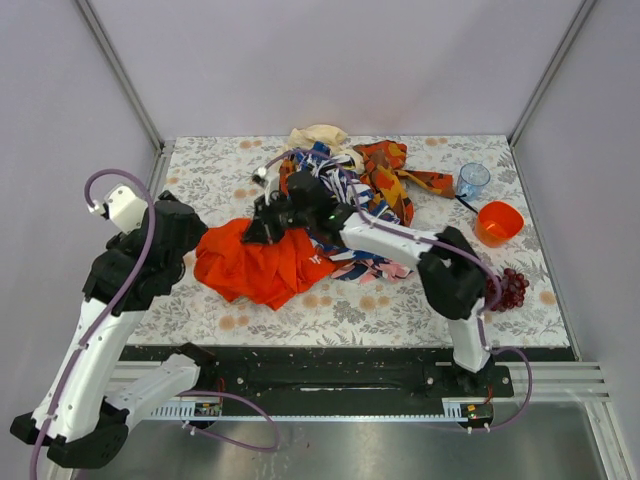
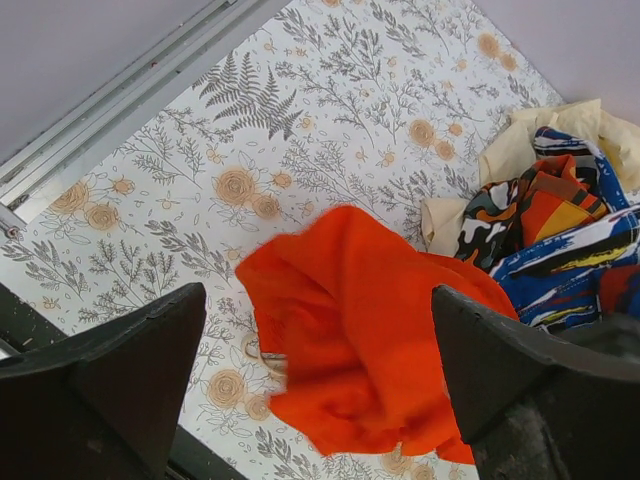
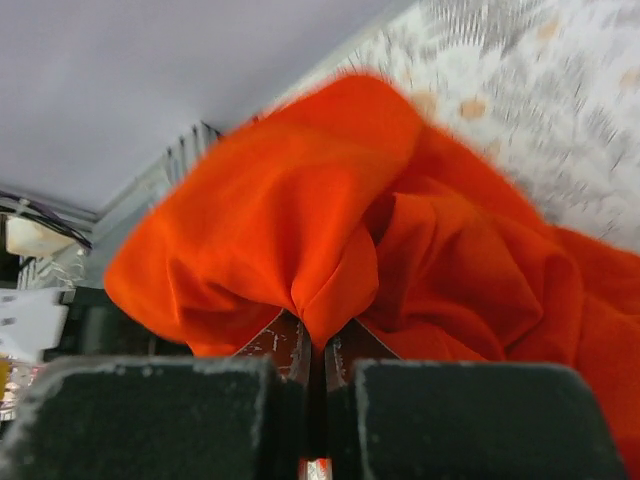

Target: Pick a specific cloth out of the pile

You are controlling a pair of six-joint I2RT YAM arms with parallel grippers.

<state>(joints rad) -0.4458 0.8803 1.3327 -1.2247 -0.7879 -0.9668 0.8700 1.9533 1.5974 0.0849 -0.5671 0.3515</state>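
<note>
Right gripper (image 3: 322, 345): jaws are closed tight on a pinched fold of the cloth (image 3: 400, 230). The rest of the cloth is draped onto the table (image 1: 330, 310), just left of the pile (image 1: 365, 185), with its right edge touching the pile. Left gripper (image 2: 315, 350): fingers are spread wide with nothing held, and the cloth is seen below between them. A bowl (image 1: 498, 221) is noted well to the right.
</note>
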